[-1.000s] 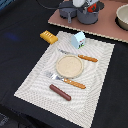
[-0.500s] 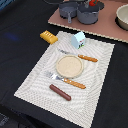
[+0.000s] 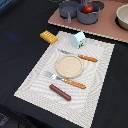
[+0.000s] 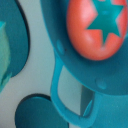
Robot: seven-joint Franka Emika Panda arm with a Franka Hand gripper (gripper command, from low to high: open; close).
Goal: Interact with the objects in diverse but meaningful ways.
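A red tomato (image 3: 88, 8) lies inside a grey handled pot (image 3: 88, 16) on the tan counter at the back. The wrist view shows the same tomato (image 4: 95, 30), with its star-shaped top, close up in the pot (image 4: 60, 47), and the pot's loop handle (image 4: 56, 87) below it. A second grey pot (image 3: 68, 9) stands beside the first. A yellow ridged bread piece (image 3: 48, 36) lies mostly off the striped placemat, at its top-left corner; a white-and-teal milk carton (image 3: 78, 39) and a brown sausage (image 3: 60, 92) lie on the mat. My gripper shows in neither view.
A round tan plate (image 3: 69, 64) sits mid-mat between an orange-handled knife (image 3: 80, 56) and fork (image 3: 65, 80). A pale bowl (image 3: 123, 17) stands at the exterior view's far right on the counter (image 3: 107, 30). Dark cloth surrounds the mat.
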